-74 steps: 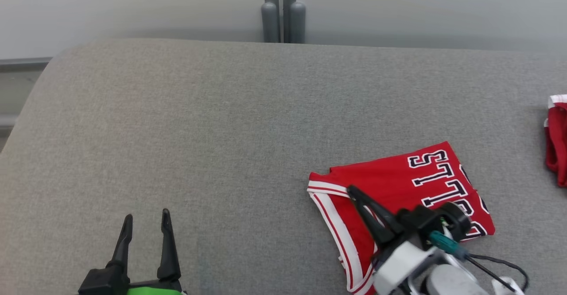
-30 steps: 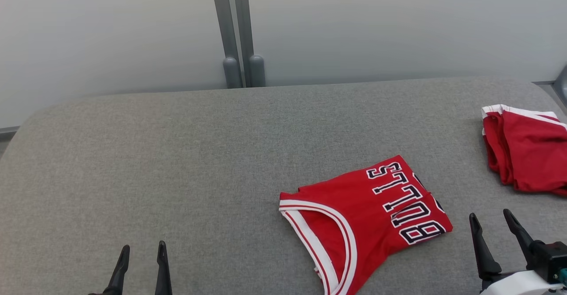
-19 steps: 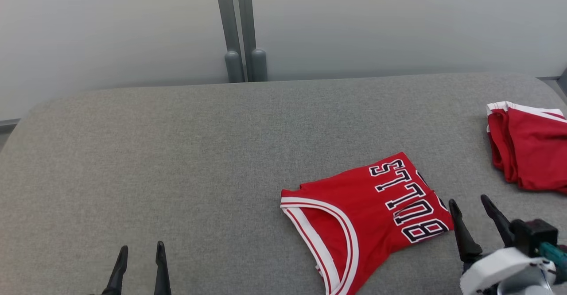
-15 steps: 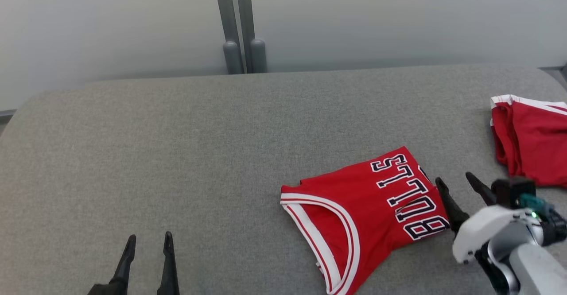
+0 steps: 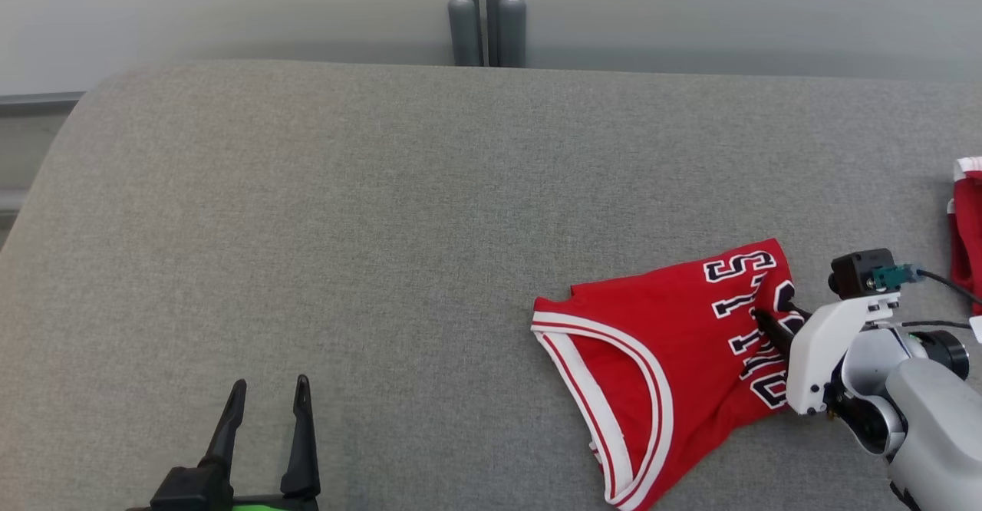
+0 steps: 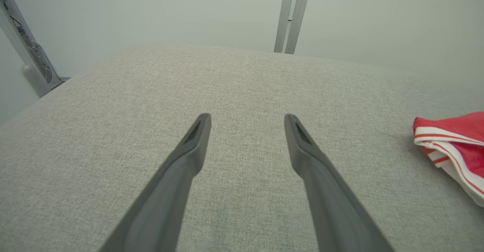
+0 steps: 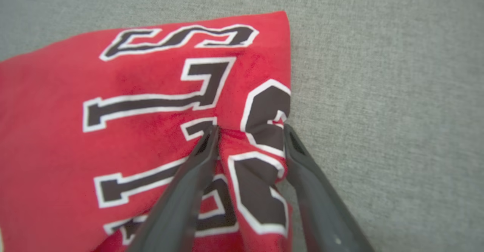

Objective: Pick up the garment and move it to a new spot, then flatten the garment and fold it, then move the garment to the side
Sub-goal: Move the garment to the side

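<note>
The garment is a folded red jersey with white trim and black lettering, lying on the grey padded table at the right front. My right gripper points down onto the jersey's right edge. In the right wrist view its fingers straddle a puckered ridge of the lettered cloth, jaws still apart. My left gripper stands open over bare table at the lower left, far from the jersey. In the left wrist view the open left gripper has the jersey's trimmed edge off to its right.
A second red garment with white trim lies at the table's far right edge. Two grey posts stand behind the table against a pale wall. The table's rounded left corner drops away.
The head camera has shifted. My right gripper came from beside the jersey onto its right edge, its fingers narrowed a little, and the cloth there bunched up. The left gripper stays open.
</note>
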Motion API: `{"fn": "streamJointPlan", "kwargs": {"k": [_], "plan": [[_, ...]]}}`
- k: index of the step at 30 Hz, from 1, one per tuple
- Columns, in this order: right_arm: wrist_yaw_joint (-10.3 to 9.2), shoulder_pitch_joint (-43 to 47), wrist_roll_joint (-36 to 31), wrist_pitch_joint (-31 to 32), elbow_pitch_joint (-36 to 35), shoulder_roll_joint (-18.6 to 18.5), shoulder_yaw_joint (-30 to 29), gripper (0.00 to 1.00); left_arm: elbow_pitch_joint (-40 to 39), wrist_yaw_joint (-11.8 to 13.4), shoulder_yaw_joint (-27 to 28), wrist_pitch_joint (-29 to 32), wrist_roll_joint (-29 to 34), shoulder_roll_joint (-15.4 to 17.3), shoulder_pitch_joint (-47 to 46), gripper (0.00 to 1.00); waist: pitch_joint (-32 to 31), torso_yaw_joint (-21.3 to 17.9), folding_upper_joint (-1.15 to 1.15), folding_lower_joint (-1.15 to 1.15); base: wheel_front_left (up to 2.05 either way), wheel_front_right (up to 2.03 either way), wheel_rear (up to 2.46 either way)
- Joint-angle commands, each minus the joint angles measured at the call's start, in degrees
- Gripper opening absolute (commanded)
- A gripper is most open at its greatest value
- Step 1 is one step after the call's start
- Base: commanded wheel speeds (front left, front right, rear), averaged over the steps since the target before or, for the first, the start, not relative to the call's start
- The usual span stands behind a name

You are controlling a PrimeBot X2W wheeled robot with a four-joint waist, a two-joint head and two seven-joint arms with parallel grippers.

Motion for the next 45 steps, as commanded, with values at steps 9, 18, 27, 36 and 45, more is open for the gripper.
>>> {"fn": "streamJointPlan", "kwargs": {"k": [9, 18, 27, 36, 45], "plan": [[-0.01, -11.32, 5.89, -3.52, -3.03, -11.32, -1.11, 0.00, -1.14, -0.19, 0.11, -0.15, 0.45, 0.09, -2.12, 1.00, 3.76, -4.32, 0.00, 0.00, 0.00, 0.00, 0.00], [-0.01, -17.05, 4.99, -3.92, 0.53, -20.43, -7.78, 0.00, -1.23, -1.05, -0.44, -0.16, 1.50, 0.09, -5.08, 1.00, 7.01, -7.06, 0.00, 0.00, 0.00, 0.00, 0.00], [-0.01, -18.35, 1.51, -4.90, 6.28, -19.97, -12.25, 0.00, -0.93, -1.11, -0.05, -0.16, 2.09, 0.10, -5.03, 1.00, 7.50, -7.97, 0.00, 0.00, 0.00, 0.00, 0.00], [-0.01, -18.98, -10.24, -11.27, 13.45, -17.72, -18.13, 1.00, -0.58, -1.08, 0.38, -0.16, 2.05, 0.10, -4.48, 1.00, 5.83, -8.42, 0.00, 0.00, 0.00, 0.00, 0.00], [-0.01, -7.51, -18.57, -27.08, 4.34, -10.14, -25.22, 1.00, -0.92, 0.86, 2.52, -0.16, -0.40, 0.10, -1.03, 1.00, -0.87, -8.56, 0.00, 0.00, 0.00, 0.00, 0.00]]}}
